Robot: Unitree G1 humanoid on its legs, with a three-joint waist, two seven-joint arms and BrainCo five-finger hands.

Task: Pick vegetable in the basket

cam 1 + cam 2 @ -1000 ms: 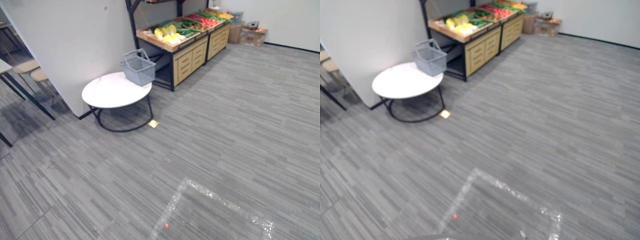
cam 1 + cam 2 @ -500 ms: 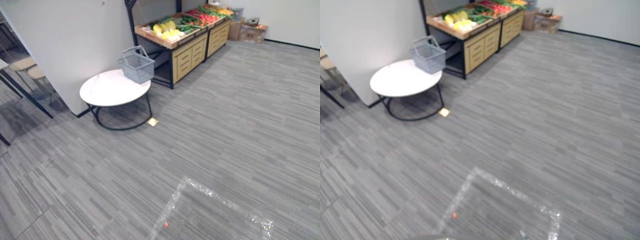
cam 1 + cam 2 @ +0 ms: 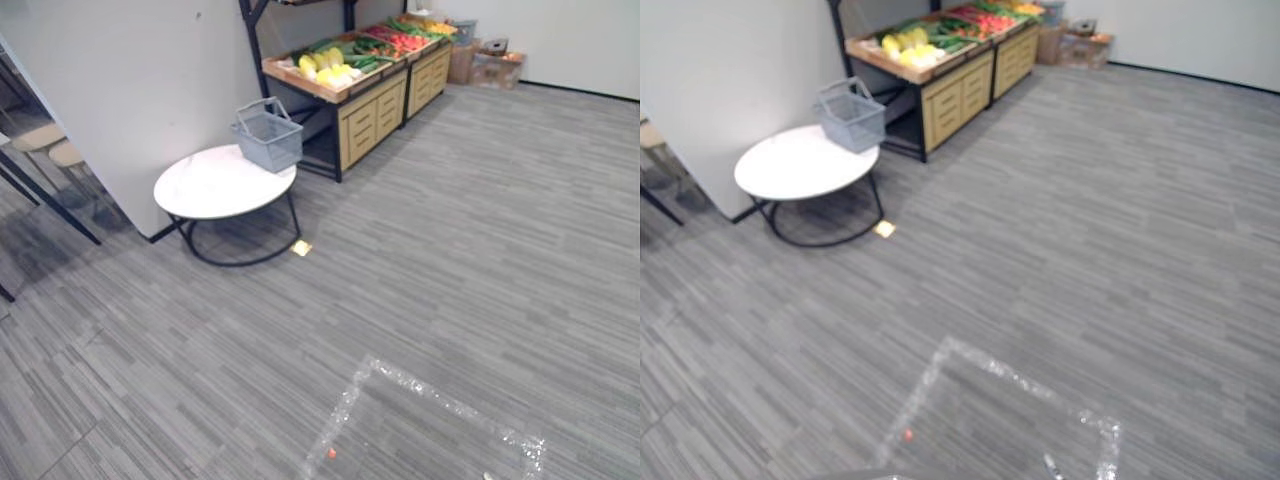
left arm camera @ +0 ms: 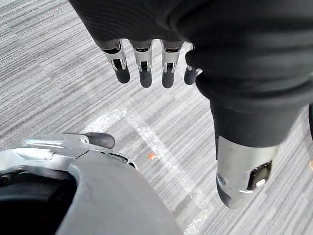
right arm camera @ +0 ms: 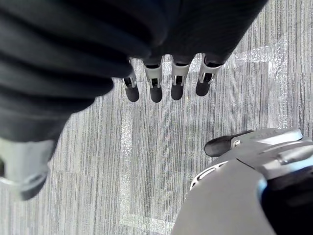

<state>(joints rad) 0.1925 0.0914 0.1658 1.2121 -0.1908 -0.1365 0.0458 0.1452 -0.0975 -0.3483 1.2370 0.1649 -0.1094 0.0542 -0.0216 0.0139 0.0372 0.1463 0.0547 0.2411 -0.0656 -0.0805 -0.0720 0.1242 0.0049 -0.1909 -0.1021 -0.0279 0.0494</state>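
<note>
Fingers of my left hand (image 4: 142, 66) and right hand (image 5: 155, 81) hang straight over grey carpet floor (image 3: 450, 250), holding nothing. A grey wire basket (image 3: 268, 137) stands at the far edge of a round white table (image 3: 210, 188). Beyond it, yellow, green and red vegetables (image 3: 345, 60) lie on a wooden stand (image 3: 372, 115), too small to tell how each points. Only my view has shifted since earlier.
</note>
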